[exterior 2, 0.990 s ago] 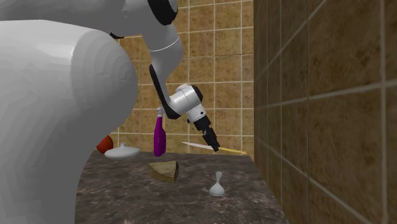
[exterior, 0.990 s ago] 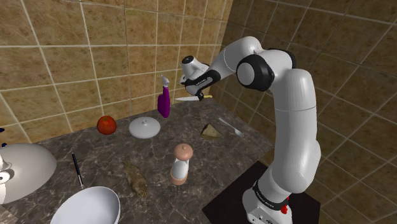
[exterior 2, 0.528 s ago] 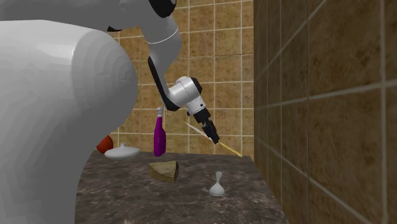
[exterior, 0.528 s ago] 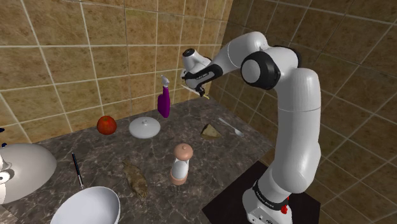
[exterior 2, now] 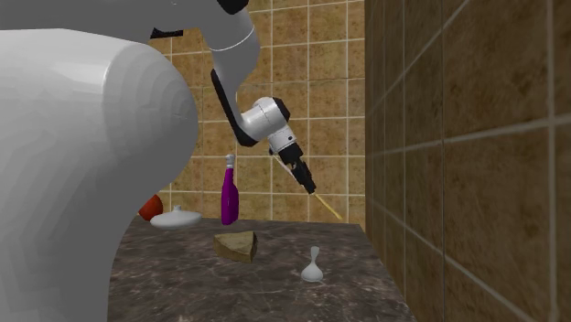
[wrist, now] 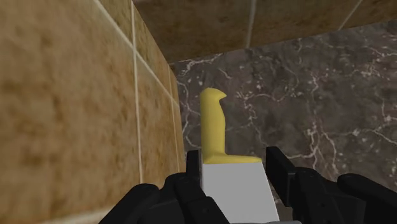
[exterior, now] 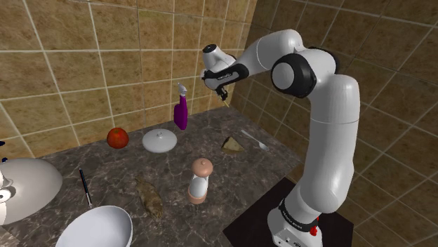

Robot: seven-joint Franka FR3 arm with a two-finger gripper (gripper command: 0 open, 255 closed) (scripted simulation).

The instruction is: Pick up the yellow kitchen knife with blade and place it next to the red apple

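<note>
**A:** How are the fingers (wrist: 278, 167) found?

**B:** They are seen clenched on the pale blade of the yellow-handled knife (wrist: 214, 127), with one black finger pressed to each side of it. The yellow handle is pointed away from the gripper (wrist: 233, 167), out toward the dark marbled counter (wrist: 305, 108) below.

**A:** And where is the knife placed?

**B:** It is held in the air, off the counter, close beside the brown tiled wall (wrist: 70, 95). In the second exterior view it is shown slanting down from the gripper (exterior 2: 303, 177), handle lowest (only the thin yellow handle can be made out there). In the shoulder view the gripper (exterior: 222, 92) is seen raised near the corner where two tiled walls meet. It is higher than the purple bottle (exterior: 180, 112) and to that view's right of it.

**A:** What is laid out farther off?

**B:** The red apple (exterior: 117, 137) is set on the counter toward the shoulder view's left, well apart from the knife. A white lid (exterior: 159, 141) is found near the apple, between it and the bottle. A brown wedge (exterior: 232, 144) is seen on the counter, nearer the arm (exterior: 330, 140).
</note>
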